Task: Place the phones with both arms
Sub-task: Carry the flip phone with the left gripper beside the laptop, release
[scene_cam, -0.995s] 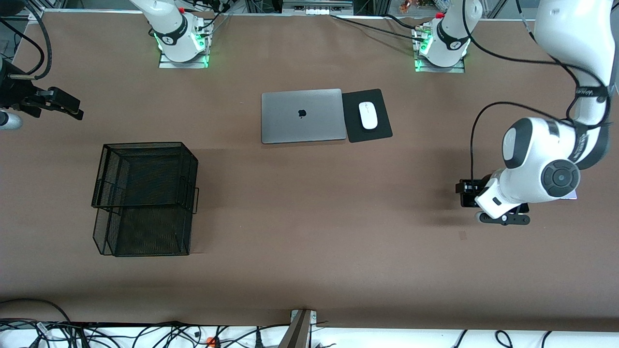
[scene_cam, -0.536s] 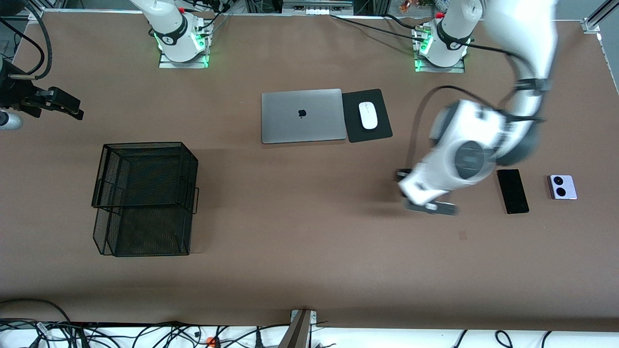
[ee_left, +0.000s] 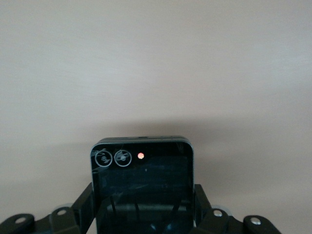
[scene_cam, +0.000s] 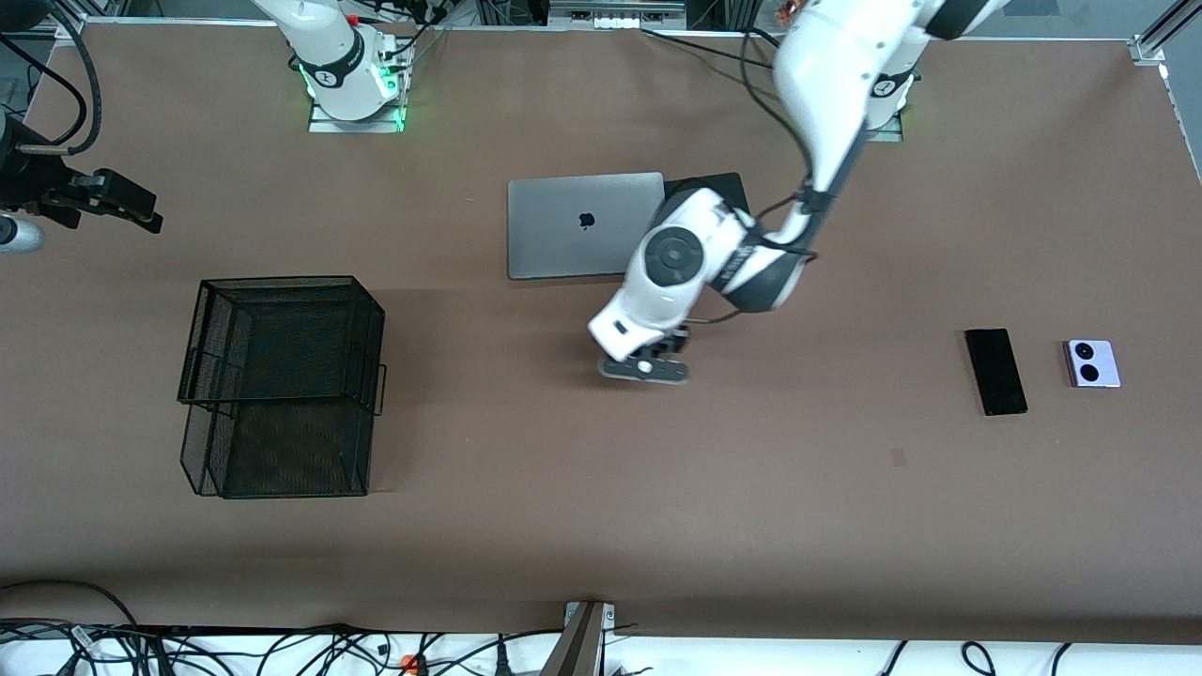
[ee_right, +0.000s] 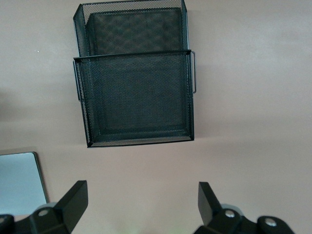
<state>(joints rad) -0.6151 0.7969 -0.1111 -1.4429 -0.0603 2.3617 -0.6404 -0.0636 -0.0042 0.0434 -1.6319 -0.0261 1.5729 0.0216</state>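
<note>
My left gripper (scene_cam: 648, 364) hangs over bare table close to the laptop's front edge, shut on the small square black flip phone (ee_left: 144, 180). The phone stands upright between the fingers (ee_left: 84, 202), its two camera rings and a red dot toward the top. The long slim black slab (scene_cam: 995, 371) and the lavender-white phone (scene_cam: 1092, 363) with two black rings lie side by side at the left arm's end of the table. My right gripper (scene_cam: 117, 202) waits at the right arm's end, open and empty (ee_right: 141, 200), above the table beside the basket.
A black mesh basket (scene_cam: 282, 385) (ee_right: 136, 97) stands toward the right arm's end. The closed silver laptop (scene_cam: 573, 225) (ee_right: 19, 183) lies mid-table with a black mouse pad (scene_cam: 728, 180) beside it, mostly covered by the left arm. Cables run along the front edge.
The left arm has swung from the phones' end toward mid-table, carrying the flip phone; the slab and the lavender phone came into view. The right arm has not moved.
</note>
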